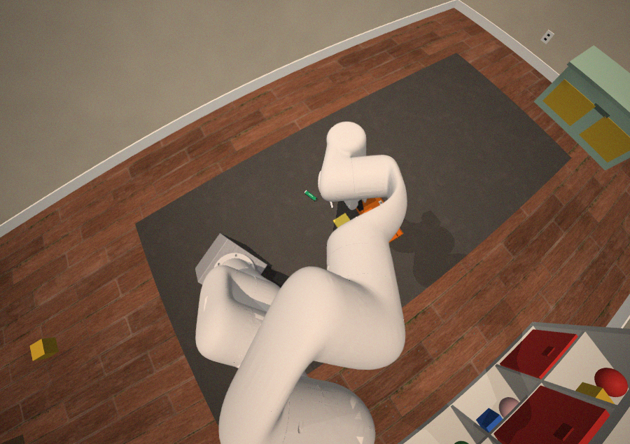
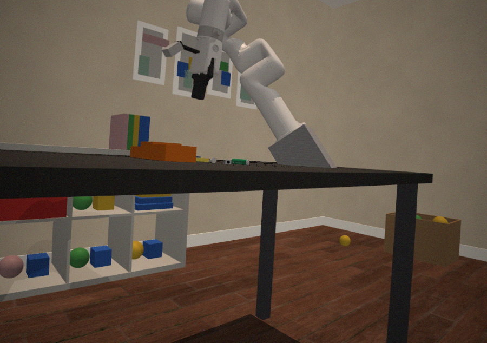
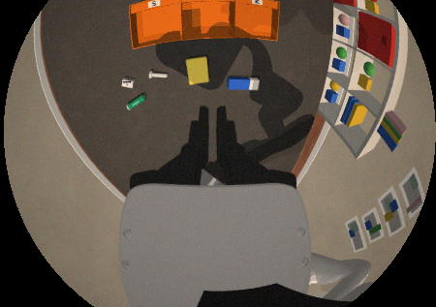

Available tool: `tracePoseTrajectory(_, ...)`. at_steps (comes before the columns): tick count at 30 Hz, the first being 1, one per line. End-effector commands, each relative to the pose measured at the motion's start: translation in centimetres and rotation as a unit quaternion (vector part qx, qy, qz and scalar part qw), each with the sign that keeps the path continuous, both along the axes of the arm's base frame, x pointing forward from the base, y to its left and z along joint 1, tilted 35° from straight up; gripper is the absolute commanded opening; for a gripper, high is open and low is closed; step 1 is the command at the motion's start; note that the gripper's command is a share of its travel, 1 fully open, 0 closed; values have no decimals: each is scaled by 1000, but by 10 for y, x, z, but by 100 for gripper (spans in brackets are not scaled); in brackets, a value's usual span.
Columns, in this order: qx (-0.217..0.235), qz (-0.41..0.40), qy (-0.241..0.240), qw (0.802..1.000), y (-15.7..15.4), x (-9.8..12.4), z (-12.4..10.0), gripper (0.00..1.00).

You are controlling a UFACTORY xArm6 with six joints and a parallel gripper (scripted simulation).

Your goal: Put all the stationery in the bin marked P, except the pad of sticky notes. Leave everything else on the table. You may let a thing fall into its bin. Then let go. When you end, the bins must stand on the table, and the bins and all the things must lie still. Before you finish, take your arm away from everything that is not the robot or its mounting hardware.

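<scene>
A row of three orange bins [image 3: 206,22] [image 2: 164,151] [image 1: 372,204] stands on the dark table [image 3: 85,42] [image 2: 203,176] [image 1: 472,150]; their labels read S, P and K. In front of the bins lie a yellow pad of sticky notes [image 3: 198,70] [image 1: 341,220], a blue and white eraser [image 3: 242,83], a green battery [image 3: 136,102] [image 1: 310,195] [image 2: 240,162], a grey bolt [image 3: 158,75] and a small white item [image 3: 127,83]. My gripper [image 3: 212,118] [image 2: 198,93] is shut and empty. It points down, high above the table and short of the pad and eraser. The arm hides it in the top view.
The arm's grey base [image 2: 300,152] [image 1: 223,255] stands on the table behind the items. A white shelf with toy blocks and balls [image 2: 93,237] [image 1: 546,386] stands on the floor beyond the table's edge. A green cabinet [image 1: 593,102] stands at the far right.
</scene>
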State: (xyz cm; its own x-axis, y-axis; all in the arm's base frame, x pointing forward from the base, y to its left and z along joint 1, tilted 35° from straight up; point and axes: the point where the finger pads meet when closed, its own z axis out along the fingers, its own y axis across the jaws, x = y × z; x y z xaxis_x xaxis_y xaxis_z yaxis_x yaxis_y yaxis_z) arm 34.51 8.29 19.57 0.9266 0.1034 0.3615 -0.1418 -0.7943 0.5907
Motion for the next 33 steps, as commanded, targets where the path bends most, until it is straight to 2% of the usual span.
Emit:
tracePoseTrajectory(1, 26, 14, 33, 999, 14, -8, 0, 7)
tracePoseTrajectory(3, 54, 35, 62, 996, 28, -15, 1, 7)
tracePoseTrajectory(17, 54, 35, 62, 996, 29, -15, 1, 7)
tracePoseTrajectory(19, 65, 10, 44, 997, 17, -4, 0, 7)
tracePoseTrajectory(29, 65, 10, 43, 997, -46, 51, -4, 7)
tracePoseTrajectory(31, 65, 10, 43, 997, -46, 51, -4, 7)
tracePoseTrajectory(33, 65, 10, 43, 997, -58, 62, -5, 7)
